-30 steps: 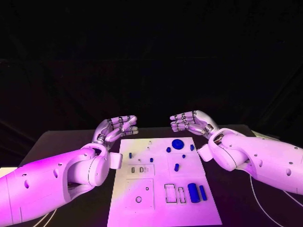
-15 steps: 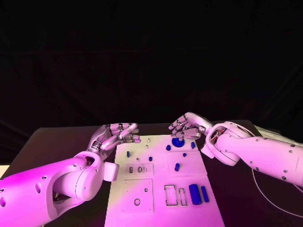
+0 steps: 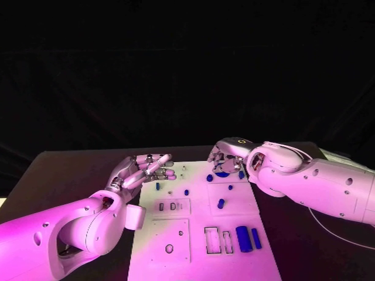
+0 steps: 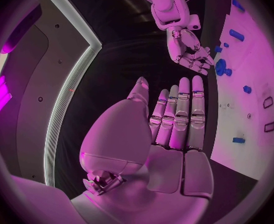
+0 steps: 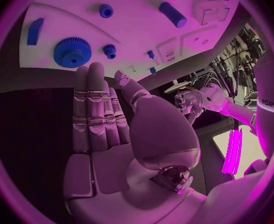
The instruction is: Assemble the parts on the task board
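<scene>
Since the earlier frames the right hand has come lower and closer to the board (image 3: 200,234). The left hand (image 3: 145,168), which a second ago hung curled above the board's upper left corner, now hangs above that corner with fingers stretched toward the plate. The right hand (image 3: 225,161) has dropped from above the upper right corner onto the area of the gear (image 3: 224,173), and its forearm now hides more of the board's right edge. The parts themselves lie as before.

Left of centre in the head view, the left hand is open, fingers straight and side by side, holding nothing; its wrist view shows the same flat palm (image 4: 168,134) over the dark table beside the board's edge (image 4: 248,124).

Right of centre, the right hand hovers with fingers extended just over the gear; its wrist view shows the fingers (image 5: 93,114) straight and empty, tips just short of the gear (image 5: 72,51). Whether they touch it I cannot tell.

The board lies in the lower middle of the frame on the black table (image 3: 61,175). Small pegs (image 3: 187,192) dot its upper half; a long blue block (image 3: 243,239) and a thinner bar (image 3: 255,237) lie at lower right beside empty slots. Behind everything hangs a black backdrop.
</scene>
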Action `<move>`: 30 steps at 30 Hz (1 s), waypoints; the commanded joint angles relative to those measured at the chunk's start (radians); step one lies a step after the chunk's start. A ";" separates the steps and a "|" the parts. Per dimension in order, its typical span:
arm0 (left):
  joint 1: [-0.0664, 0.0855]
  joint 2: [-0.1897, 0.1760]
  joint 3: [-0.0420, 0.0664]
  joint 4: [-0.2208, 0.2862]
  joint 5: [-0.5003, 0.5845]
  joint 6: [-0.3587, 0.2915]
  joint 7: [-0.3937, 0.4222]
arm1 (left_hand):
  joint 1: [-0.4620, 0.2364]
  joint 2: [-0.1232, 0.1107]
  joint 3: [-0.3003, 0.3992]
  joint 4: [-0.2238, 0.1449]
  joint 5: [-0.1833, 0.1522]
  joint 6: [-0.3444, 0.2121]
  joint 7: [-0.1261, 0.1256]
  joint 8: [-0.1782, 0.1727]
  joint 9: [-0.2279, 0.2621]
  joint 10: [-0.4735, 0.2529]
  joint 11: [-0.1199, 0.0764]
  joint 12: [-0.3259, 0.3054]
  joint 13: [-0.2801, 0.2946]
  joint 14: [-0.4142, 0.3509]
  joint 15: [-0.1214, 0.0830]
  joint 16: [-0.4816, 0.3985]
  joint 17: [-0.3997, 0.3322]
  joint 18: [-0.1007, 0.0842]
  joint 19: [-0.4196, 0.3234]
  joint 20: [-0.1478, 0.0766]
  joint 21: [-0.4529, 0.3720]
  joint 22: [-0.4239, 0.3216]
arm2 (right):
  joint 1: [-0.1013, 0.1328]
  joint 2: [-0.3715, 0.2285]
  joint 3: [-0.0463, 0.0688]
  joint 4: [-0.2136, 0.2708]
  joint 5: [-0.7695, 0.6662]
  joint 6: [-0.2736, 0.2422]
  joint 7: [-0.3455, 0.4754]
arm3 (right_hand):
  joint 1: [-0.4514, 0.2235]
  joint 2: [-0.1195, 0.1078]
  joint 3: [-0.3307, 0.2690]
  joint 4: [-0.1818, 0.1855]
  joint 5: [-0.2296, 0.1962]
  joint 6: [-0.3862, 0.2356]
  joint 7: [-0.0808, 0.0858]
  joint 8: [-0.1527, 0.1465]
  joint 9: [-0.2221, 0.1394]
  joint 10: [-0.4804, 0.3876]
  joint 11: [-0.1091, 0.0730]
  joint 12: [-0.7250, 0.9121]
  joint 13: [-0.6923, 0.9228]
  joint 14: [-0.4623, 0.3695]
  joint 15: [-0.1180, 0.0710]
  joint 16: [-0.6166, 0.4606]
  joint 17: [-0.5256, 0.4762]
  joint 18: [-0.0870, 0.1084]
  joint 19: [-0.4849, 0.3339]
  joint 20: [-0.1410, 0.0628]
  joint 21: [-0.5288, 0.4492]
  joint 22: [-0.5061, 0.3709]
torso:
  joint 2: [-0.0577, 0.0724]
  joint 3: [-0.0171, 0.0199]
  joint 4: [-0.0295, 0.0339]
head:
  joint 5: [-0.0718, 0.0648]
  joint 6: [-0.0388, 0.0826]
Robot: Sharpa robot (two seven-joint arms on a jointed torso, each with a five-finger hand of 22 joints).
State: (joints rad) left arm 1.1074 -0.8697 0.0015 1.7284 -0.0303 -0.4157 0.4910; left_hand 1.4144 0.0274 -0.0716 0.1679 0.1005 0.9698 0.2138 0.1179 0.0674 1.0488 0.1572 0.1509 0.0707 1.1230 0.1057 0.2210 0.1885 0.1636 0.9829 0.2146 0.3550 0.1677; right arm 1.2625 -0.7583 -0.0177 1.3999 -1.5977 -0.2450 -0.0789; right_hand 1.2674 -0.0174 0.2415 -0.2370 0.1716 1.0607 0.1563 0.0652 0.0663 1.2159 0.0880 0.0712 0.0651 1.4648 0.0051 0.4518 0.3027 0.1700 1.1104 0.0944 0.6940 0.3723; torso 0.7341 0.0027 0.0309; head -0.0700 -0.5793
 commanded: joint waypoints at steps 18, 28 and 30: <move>0.001 -0.007 0.002 0.018 0.010 0.040 -0.012 | 0.007 0.003 -0.001 -0.011 0.000 0.001 0.005 -0.006 -0.002 0.001 0.004 -0.012 -0.001 0.010 0.001 -0.003 0.006 0.019 0.015 -0.002 0.004 0.001 | 0.005 0.027 0.000 0.000 -0.186 0.194 -0.047 | 0.010 -0.045 0.014 0.071 -0.009 0.005 -0.011 0.001 0.001 -0.065 -0.002 -0.003 0.004 0.030 -0.009 0.552 0.488 -0.008 0.037 0.004 0.308 0.272 | 0.036 -0.0008 0.0146 | -0.007 0.001; 0.001 -0.008 0.002 0.020 0.010 0.041 -0.016 | 0.007 0.003 -0.002 -0.012 0.000 0.000 0.005 -0.007 -0.002 0.001 0.004 -0.013 -0.001 0.011 0.001 -0.004 0.008 0.019 0.017 -0.002 0.005 0.001 | 0.005 0.041 -0.001 -0.018 -0.187 0.202 -0.039 | 0.023 -0.022 0.047 0.085 -0.007 0.032 -0.011 0.007 0.004 -0.042 -0.005 0.003 0.004 0.037 -0.010 0.652 0.594 -0.022 0.067 0.004 0.393 0.377 | 0.040 -0.0005 0.0194 | -0.009 0.002; 0.001 -0.009 0.002 0.020 0.010 0.041 -0.016 | 0.007 0.003 -0.002 -0.012 0.000 0.000 0.005 -0.007 -0.002 0.001 0.004 -0.013 -0.001 0.011 0.001 -0.004 0.008 0.019 0.017 -0.002 0.005 0.001 | 0.005 0.043 -0.001 -0.020 -0.187 0.204 -0.037 | 0.026 -0.015 0.059 0.090 -0.008 0.043 -0.014 0.009 0.005 -0.032 -0.008 0.005 0.005 0.039 -0.012 0.678 0.622 -0.026 0.078 0.004 0.416 0.407 | 0.041 -0.0007 0.0197 | -0.009 0.001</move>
State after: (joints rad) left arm 1.1076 -0.8788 0.0022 1.7448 -0.0225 -0.3958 0.4730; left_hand 1.4144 0.0275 -0.0717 0.1627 0.1004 0.9697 0.2138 0.1140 0.0665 1.0488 0.1573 0.1426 0.0704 1.1298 0.1056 0.2210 0.1953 0.1634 0.9936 0.2110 0.3549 0.1675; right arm 1.2673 -0.7175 -0.0185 1.3811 -1.7647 -0.0678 -0.1201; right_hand 1.2913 -0.0385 0.2960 -0.1472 0.1660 1.1005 0.1428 0.0713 0.0703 1.1805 0.0808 0.0726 0.0681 1.4646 -0.0022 1.1236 0.9180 0.1540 1.1846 0.0970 1.1048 0.7728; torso 0.7731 0.0018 0.0494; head -0.0793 -0.5777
